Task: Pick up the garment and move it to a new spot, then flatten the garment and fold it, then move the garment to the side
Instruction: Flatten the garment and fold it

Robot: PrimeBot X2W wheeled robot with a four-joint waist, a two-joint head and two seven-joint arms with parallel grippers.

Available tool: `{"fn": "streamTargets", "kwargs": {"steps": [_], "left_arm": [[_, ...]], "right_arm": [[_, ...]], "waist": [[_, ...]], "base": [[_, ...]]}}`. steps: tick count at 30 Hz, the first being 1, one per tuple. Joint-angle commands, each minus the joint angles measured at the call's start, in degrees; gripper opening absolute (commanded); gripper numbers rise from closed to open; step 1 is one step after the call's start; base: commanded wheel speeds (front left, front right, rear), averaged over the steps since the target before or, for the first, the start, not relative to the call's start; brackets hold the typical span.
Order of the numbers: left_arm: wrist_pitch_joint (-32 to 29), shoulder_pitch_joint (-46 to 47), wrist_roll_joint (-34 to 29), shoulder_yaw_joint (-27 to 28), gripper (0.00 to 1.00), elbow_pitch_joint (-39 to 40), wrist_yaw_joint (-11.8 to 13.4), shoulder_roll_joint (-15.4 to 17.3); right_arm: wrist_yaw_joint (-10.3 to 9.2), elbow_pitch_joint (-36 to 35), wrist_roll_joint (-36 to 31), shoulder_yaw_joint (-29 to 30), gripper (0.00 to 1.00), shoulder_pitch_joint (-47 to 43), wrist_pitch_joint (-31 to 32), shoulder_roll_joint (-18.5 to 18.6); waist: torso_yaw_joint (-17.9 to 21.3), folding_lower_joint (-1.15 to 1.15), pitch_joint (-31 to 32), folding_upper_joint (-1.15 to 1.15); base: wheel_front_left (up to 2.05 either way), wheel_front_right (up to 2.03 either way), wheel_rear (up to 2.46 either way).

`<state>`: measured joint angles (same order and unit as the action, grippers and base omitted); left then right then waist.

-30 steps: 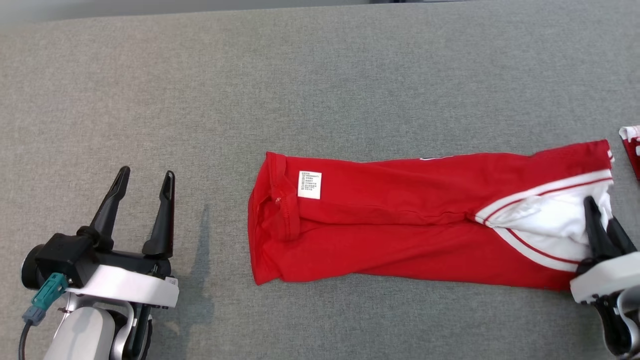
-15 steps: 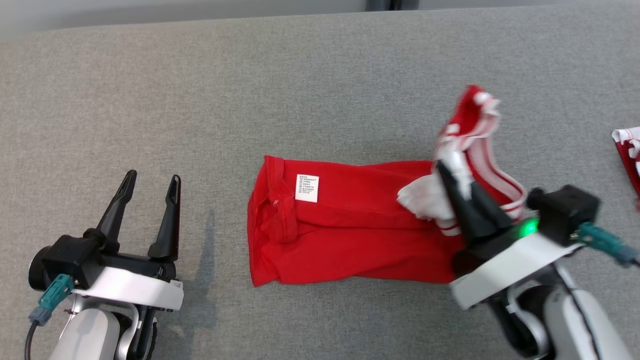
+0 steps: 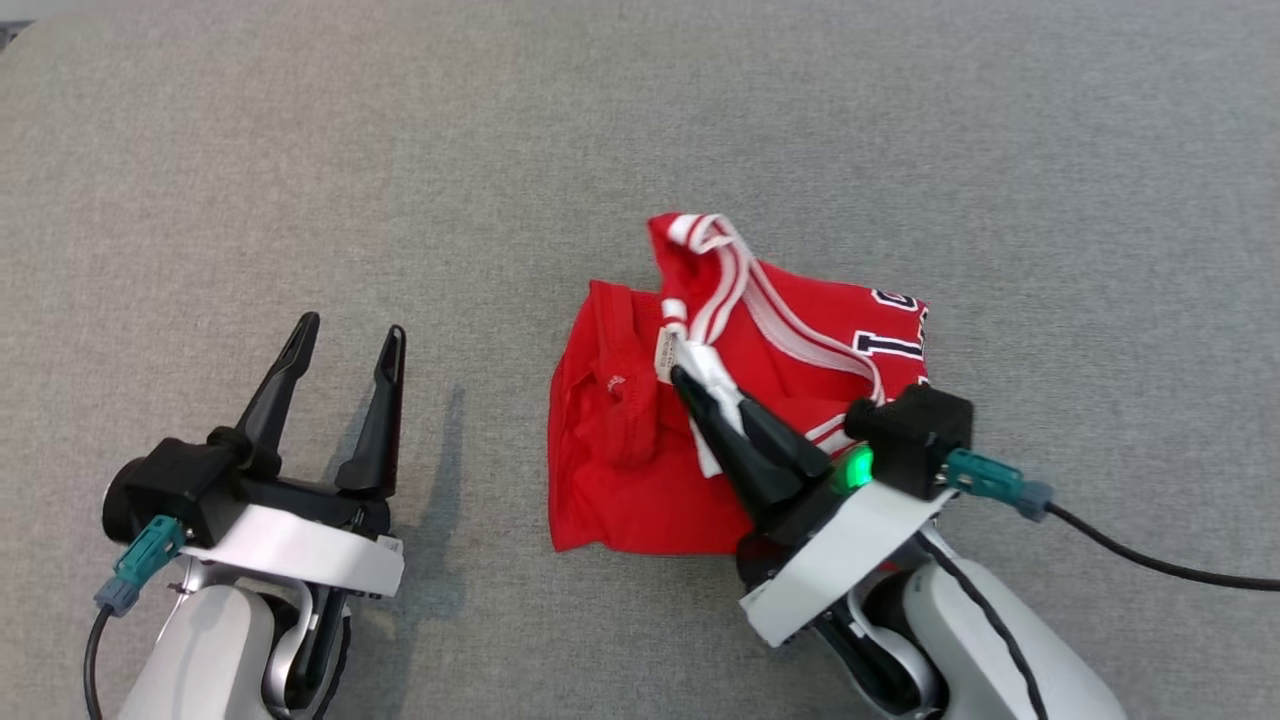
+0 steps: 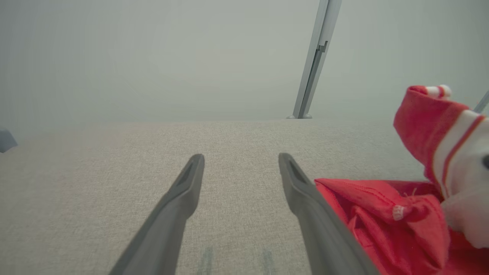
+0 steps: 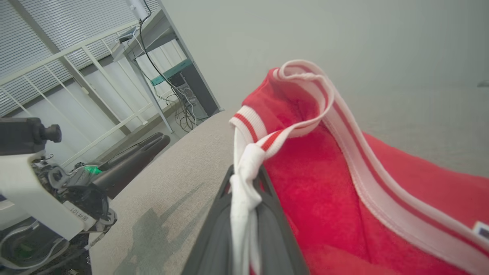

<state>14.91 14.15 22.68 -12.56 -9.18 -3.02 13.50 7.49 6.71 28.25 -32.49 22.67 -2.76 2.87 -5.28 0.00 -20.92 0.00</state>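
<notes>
Grey surface [image 3: 300, 150] bears a red garment [image 3: 620, 480], pinched by the right gripper [image 3: 685, 378]; the left gripper [image 3: 352, 326] gapes empty to its left.

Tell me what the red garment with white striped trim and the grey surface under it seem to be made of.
Red garment: soft knit jersey, likely cotton or a blend, matte; it drapes and creases limply. White striped trim: ribbed knit, judging by its thicker raised band. Grey surface: woven upholstery-like fabric, matte, with a fine heathered weave.
</notes>
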Motion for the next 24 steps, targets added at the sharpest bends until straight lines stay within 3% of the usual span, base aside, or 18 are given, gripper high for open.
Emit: {"fn": "streamTargets", "kwargs": {"steps": [1,6,8,9,13,19,24], "left_arm": [[0.25,1.03,-0.42,0.05,1.0,-0.04,-0.19,0.09],[0.25,1.99,-0.8,-0.1,1.0,-0.74,-0.8,-0.7],[0.26,2.16,-1.03,-0.03,1.0,-1.05,-0.96,-0.9],[0.26,2.24,-0.91,0.05,1.0,-1.25,-1.09,-1.0],[0.26,2.7,-1.25,0.58,1.0,-1.67,-1.48,-0.9],[0.26,2.32,-1.77,1.51,1.0,-2.03,-1.49,-0.83],[0.26,1.29,-2.1,2.35,1.0,-1.97,-1.24,-0.8]], "right_arm": [[0.0,0.35,0.3,-0.35,0.0,0.79,-0.63,0.15],[0.0,6.45,3.37,-4.92,0.0,4.67,-3.83,0.17],[0.0,8.34,4.08,-6.25,0.48,6.05,-5.0,0.16],[0.0,8.74,4.62,-7.18,1.0,6.71,-5.56,0.12],[0.0,9.19,6.37,-9.92,1.0,8.65,-7.63,0.18],[0.0,3.27,7.82,-14.09,1.0,9.88,-9.49,0.19],[0.0,-2.79,6.31,-11.08,1.0,8.11,-10.21,0.22]], "waist": [[-0.62,0.0,-0.64,0.0],[-1.41,0.0,-1.78,0.0],[-1.42,0.0,-2.08,0.0],[-1.38,0.0,-2.21,0.0],[-0.72,0.0,-2.26,0.0],[0.74,0.0,-1.2,0.0],[1.8,0.0,-0.03,0.0]], "base": [[0.0,0.0,0.0],[0.0,0.0,0.0],[0.0,0.0,0.0],[0.0,0.0,0.0],[0.0,0.0,0.0],[0.0,0.0,0.0],[0.0,0.0,0.0]]}}
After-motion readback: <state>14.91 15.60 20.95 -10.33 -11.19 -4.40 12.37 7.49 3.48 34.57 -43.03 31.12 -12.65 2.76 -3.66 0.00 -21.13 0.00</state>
